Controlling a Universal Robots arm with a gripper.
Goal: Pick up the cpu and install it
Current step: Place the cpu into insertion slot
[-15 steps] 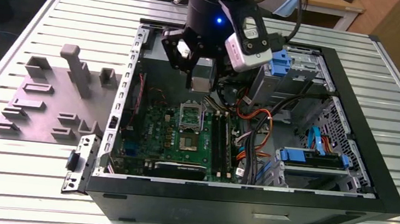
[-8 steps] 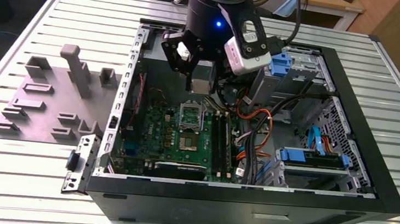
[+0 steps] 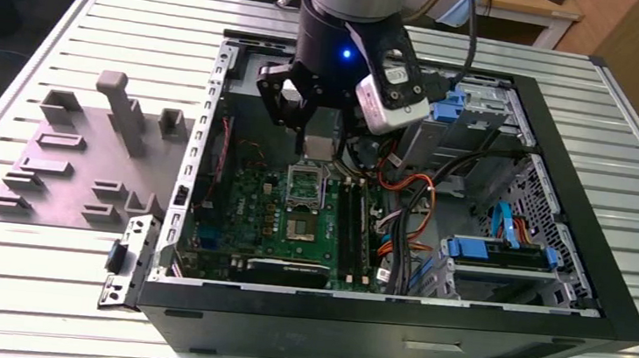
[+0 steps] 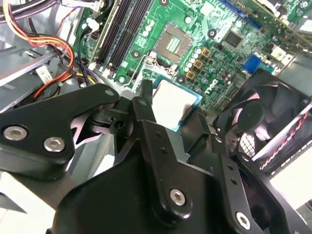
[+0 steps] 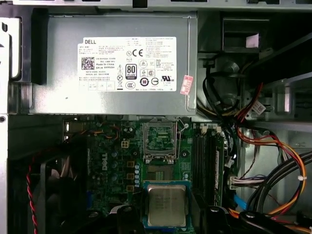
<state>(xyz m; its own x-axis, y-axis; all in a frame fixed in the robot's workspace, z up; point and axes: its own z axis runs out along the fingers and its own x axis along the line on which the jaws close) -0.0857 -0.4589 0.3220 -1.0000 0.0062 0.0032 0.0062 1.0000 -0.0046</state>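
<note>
The cpu (image 5: 166, 204), a small flat square chip with a pale silver top and a blue-green rim, sits between my gripper's (image 5: 165, 215) black fingers. In the second wrist view the cpu (image 4: 173, 100) shows with a fingertip (image 4: 146, 91) against one edge and another against the opposite edge. In the exterior view my gripper (image 3: 318, 149) hangs inside the open computer case, holding the chip a little above the green motherboard (image 3: 263, 213). The open socket (image 5: 159, 137) with its raised metal frame lies just beyond the chip, also seen as the socket (image 3: 305, 188) below the gripper.
A grey power supply (image 5: 112, 63) fills the case end beyond the socket. Memory slots (image 5: 204, 156) and coloured cables (image 5: 265, 146) run beside it, and a black fan (image 4: 258, 117) sits close. Blue drive caddies (image 3: 501, 251) stand at the exterior view's right; a grey fixture plate (image 3: 85, 170) at its left.
</note>
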